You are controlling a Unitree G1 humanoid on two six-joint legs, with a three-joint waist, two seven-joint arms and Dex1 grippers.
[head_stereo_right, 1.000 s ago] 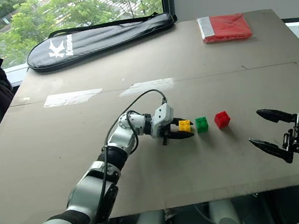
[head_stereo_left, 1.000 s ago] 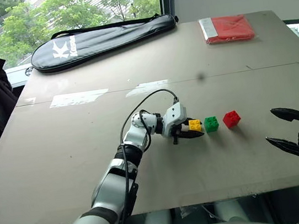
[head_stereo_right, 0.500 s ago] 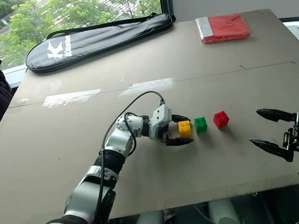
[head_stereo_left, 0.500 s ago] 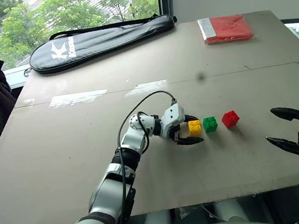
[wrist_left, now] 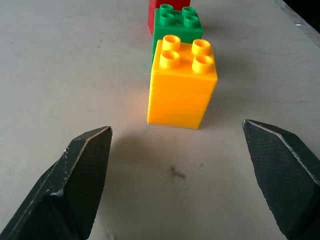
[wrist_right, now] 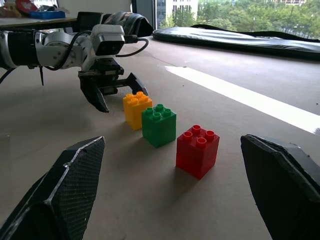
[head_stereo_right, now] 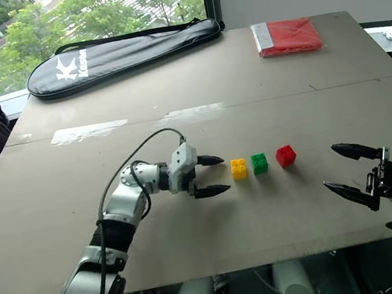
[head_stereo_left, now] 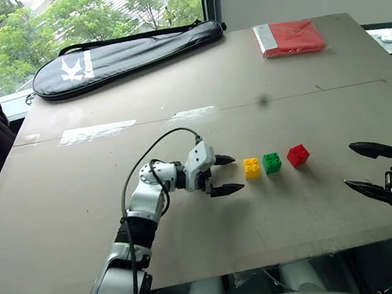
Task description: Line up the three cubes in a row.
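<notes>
**A:** Start nearest you. What are your hands doing?

**B:** My right gripper (head_stereo_left: 363, 165) hangs near the front edge of the table (head_stereo_left: 83, 228), well apart from the red cube (head_stereo_left: 298, 154), to its right. Its fingers are spread as wide as they go and hold nothing. It hasn't budged.

**A:** And the left?

**B:** That's the change. A second ago my left gripper (head_stereo_left: 225, 174) was clamped on the yellow cube (head_stereo_left: 252, 167). Now I've let go and drawn back to the left, so the fingers stand wide apart and empty, with a clear gap of table between their tips and the yellow cube.

**A:** So where are the cubes?

**B:** All standing studs up on the table. The yellow cube is nearest my left gripper; the green cube (head_stereo_left: 272, 162) sits just beside it on the right, and the red cube is just beyond the green, a small gap between them. From my left wrist they stack up one behind another, so I judge the line to be fairly straight.

**A:** Then the job's finished?

**B:** I'd say so, bar the uneven spacing. Farther back, well apart from the yellow cube, lie the red cloth (head_stereo_left: 290, 37) and the black racket bag (head_stereo_left: 124, 51), neither in the way.
</notes>
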